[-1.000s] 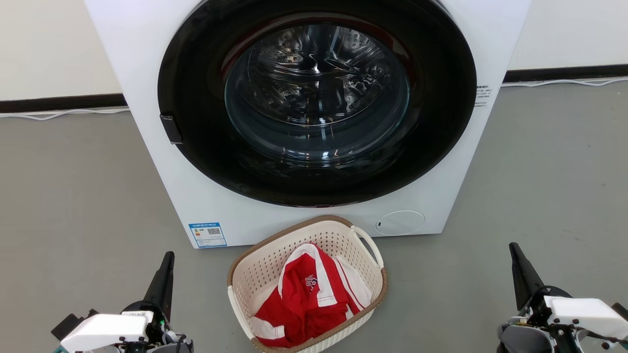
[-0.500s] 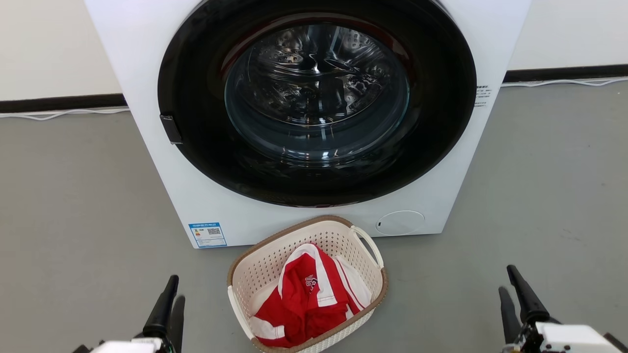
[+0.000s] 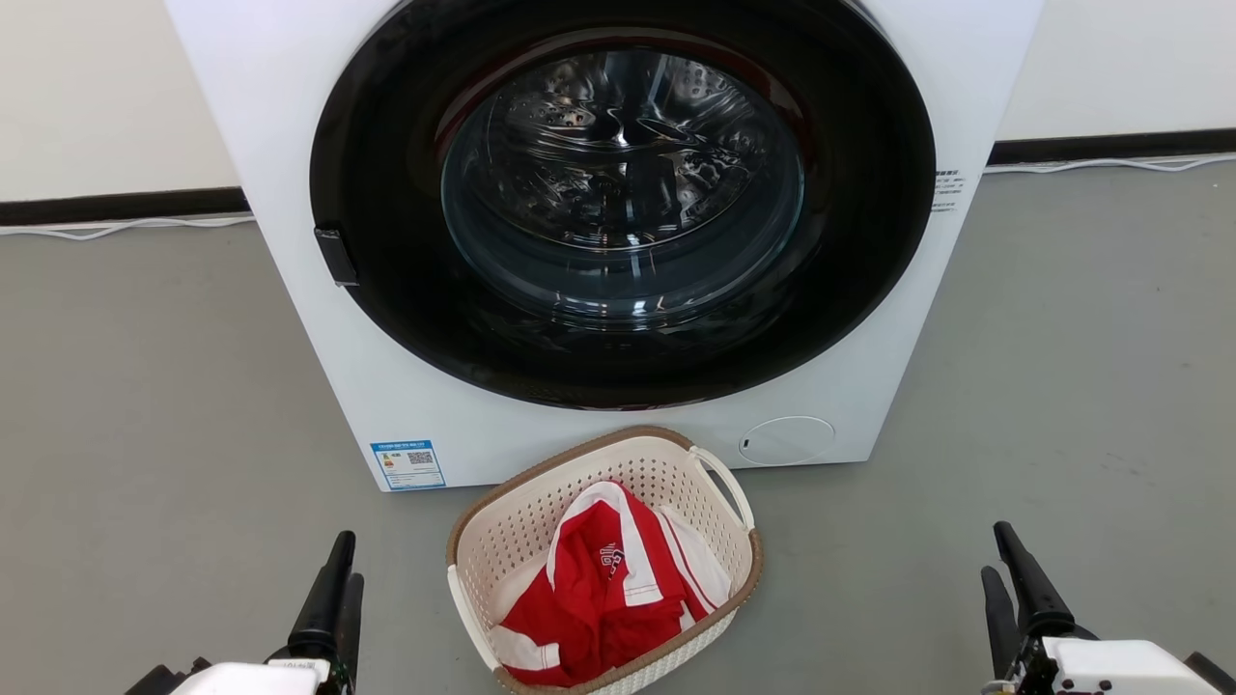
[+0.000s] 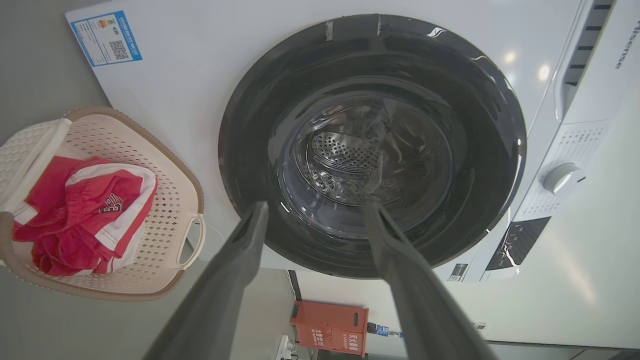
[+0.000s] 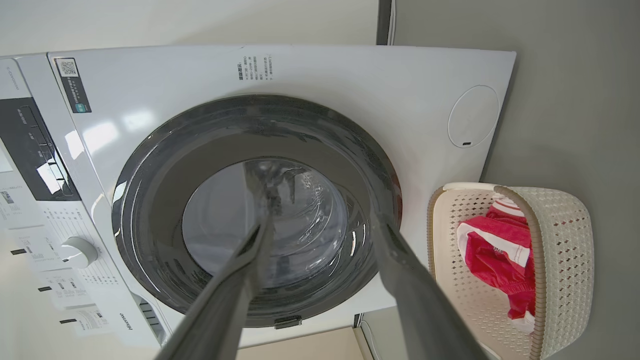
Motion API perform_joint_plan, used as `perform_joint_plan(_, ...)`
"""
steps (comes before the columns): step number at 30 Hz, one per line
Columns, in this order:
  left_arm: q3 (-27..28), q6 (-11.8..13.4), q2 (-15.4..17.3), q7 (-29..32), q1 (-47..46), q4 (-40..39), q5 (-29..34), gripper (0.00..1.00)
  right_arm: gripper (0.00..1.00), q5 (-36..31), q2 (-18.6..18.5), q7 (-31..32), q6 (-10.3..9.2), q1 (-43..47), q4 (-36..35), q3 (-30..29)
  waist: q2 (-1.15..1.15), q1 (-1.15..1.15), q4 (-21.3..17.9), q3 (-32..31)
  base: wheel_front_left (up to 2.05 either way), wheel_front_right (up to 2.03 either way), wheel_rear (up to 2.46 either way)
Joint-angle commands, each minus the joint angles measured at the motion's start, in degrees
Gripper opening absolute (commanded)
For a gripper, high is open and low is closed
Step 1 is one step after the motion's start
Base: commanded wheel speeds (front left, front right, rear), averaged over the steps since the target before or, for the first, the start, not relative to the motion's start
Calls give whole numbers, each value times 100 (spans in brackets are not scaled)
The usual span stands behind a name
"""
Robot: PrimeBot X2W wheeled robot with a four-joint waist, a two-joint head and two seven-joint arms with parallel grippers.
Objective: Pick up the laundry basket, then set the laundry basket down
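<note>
The laundry basket (image 3: 517,526), cream with a brown rim and a white loop handle (image 3: 726,478), stands on the grey floor just in front of the washer. A red and white garment (image 3: 608,579) lies inside it. My left gripper (image 3: 350,560) is low at the basket's left, apart from it, with its fingers pointing at the washer. My right gripper (image 3: 995,550) is farther off at the right. The left wrist view shows the left gripper (image 4: 316,207) open and empty, with the basket (image 4: 170,200) to its left. In the right wrist view the right gripper (image 5: 321,222) is likewise open, the basket (image 5: 565,240) at the right.
The white front-loading washer (image 3: 319,145) with its shut dark round door (image 3: 623,193) rises right behind the basket. A white cable (image 3: 116,225) runs along the wall's black skirting. Grey floor spreads on both sides. An orange box (image 4: 330,327) stands beyond the washer.
Both grippers have drawn back toward the bottom edge of the head view, most of it in the first half second. The basket has stayed where it was.
</note>
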Motion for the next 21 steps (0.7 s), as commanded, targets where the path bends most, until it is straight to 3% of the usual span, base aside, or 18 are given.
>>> perform_joint_plan(1,-4,25,37,-48,-120,-227,164,100,100,-186,-55,-91,11,-175,-224,27,0,-2,-2,-2,0,0,0)
perform_joint_plan(21,-221,325,53,-367,-73,-678,1826,100,100,-1695,-65,-410,18,-129,-590,151,0,-2,-12,-9,0,0,0)
